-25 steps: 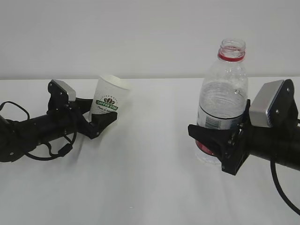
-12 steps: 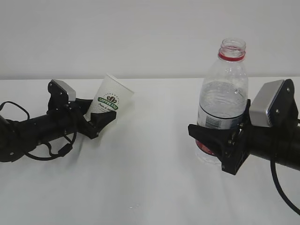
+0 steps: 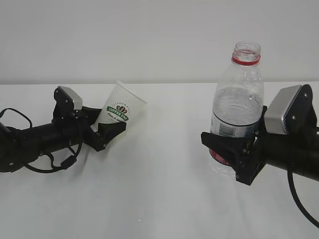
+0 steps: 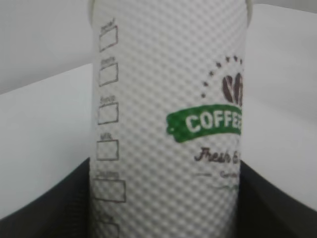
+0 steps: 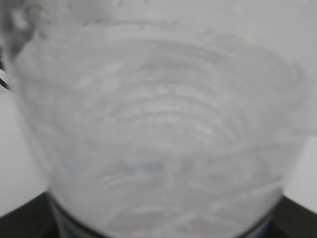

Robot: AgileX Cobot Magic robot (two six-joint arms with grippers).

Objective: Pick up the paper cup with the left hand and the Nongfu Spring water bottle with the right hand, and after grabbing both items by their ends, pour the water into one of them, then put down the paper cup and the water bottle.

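**Paper cup and bottle: both grasped, pour pending**

Paper cup (image 3: 119, 110), exterior view, left of centre: tilted right, base clasped by left hand (image 3: 102, 130). Nongfu Spring water bottle (image 3: 236, 107), right: upright, uncapped, lower body clasped by right hand (image 3: 230, 153).

Left wrist view: cup fills frame between dark fingers (image 4: 44, 210).

Right wrist view: bottle, blurred.

Pouring and set-down apparently remain.

The left hand (image 3: 106, 130) reaches in low from the left edge, its arm lying nearly level, grey box up on the wrist, black fingers (image 3: 112, 128) clamped on the cup (image 3: 118, 110), which leans right. The right hand (image 3: 230, 152) comes in level from the right edge, fingers closed around the lower bottle (image 3: 238, 102), held upright
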